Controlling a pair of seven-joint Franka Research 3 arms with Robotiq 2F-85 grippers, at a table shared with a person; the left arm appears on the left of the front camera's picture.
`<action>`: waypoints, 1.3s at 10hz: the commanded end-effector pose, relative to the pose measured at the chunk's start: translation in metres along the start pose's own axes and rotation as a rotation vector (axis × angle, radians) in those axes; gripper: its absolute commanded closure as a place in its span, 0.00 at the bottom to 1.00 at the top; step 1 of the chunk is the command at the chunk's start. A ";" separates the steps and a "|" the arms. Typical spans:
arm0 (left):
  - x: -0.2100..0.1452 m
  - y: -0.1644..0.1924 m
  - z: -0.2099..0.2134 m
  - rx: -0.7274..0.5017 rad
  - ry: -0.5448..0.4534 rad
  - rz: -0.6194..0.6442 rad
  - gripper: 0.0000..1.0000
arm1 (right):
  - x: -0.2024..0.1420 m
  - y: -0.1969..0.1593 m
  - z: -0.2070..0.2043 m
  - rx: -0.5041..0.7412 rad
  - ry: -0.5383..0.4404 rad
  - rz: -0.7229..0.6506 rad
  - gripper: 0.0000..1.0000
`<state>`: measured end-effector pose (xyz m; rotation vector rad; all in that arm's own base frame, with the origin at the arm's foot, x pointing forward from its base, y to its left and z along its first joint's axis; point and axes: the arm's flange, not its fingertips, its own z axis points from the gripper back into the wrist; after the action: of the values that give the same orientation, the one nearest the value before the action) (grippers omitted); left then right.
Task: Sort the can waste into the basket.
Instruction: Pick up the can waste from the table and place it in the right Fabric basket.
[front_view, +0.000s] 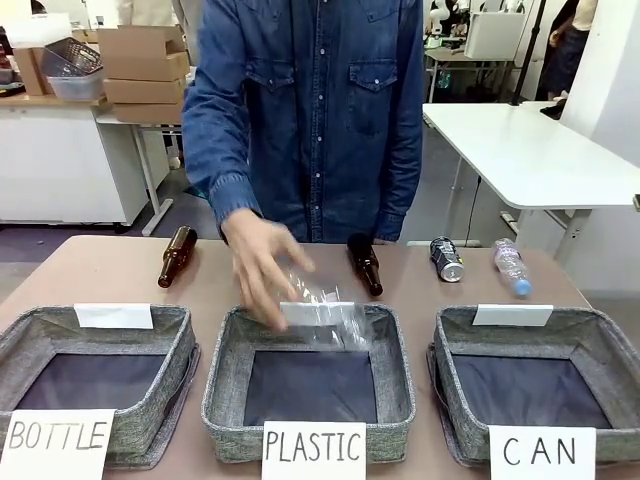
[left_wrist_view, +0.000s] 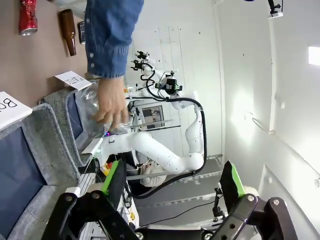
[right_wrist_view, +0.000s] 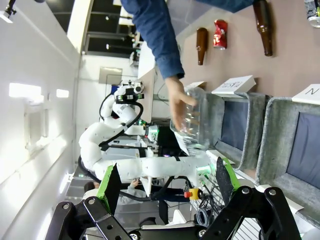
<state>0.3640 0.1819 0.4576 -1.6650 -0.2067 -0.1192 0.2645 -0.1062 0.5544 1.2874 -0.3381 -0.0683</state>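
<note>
Grey woven CAN basket (front_view: 600, 335) stands rightmost on the surface (front_view: 90, 265); the dark can (front_view: 447, 259) lies just beyond it (near a clear bottle (front_view: 511, 266)); the red can (right_wrist_view: 220, 34) lies between two brown bottles (right_wrist_view: 201, 45); the person's hand (front_view: 262, 265) holds a plastic bottle (front_view: 330, 318) over the middle basket (front_view: 225, 370); the robot's left hand (left_wrist_view: 173, 182) and right hand (right_wrist_view: 166, 182) both gape, empty.
</note>
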 end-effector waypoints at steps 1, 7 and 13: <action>0.000 -0.004 -0.005 0.024 0.012 -0.012 0.00 | 0.004 0.002 -0.001 0.021 -0.006 0.025 0.00; 0.025 0.000 -0.043 0.104 0.128 0.043 0.00 | 0.004 0.002 -0.001 0.021 -0.006 0.025 0.00; 0.105 0.029 -0.200 0.654 0.304 0.079 0.00 | 0.004 0.002 -0.001 0.021 -0.006 0.025 0.00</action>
<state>0.4684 0.0214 0.4712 -1.1753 0.0014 -0.2034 0.2652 -0.1058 0.5543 1.2866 -0.3360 -0.0674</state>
